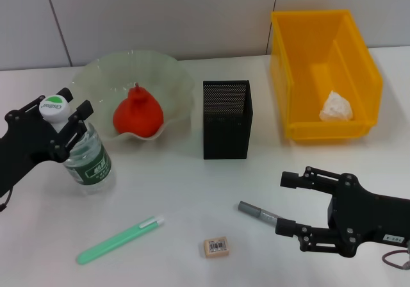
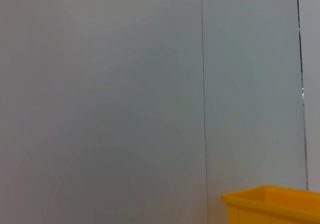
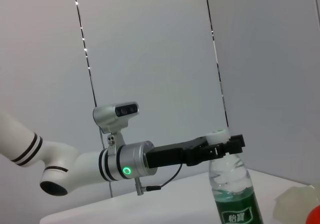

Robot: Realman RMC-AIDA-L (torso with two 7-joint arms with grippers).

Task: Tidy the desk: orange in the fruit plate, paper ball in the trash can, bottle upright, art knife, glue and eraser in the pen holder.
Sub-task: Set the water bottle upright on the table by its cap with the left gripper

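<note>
The clear bottle (image 1: 93, 165) is tilted at the left, and my left gripper (image 1: 75, 101) is shut on its neck just under the white cap. The right wrist view shows the same hold on the bottle (image 3: 232, 194) by that gripper (image 3: 225, 145). The orange (image 1: 138, 113) sits in the fruit plate (image 1: 96, 72). The paper ball (image 1: 336, 106) lies in the yellow trash can (image 1: 301, 63). A green art knife (image 1: 118, 239), the eraser (image 1: 216, 246) and a grey glue stick (image 1: 258, 213) lie on the table. My right gripper (image 1: 288, 204) is open, its near finger at the glue's end.
The black mesh pen holder (image 1: 227, 120) stands in the middle, between plate and bin. A corner of the yellow bin (image 2: 275, 204) shows in the left wrist view against a grey wall. White tabletop lies between the knife, eraser and bottle.
</note>
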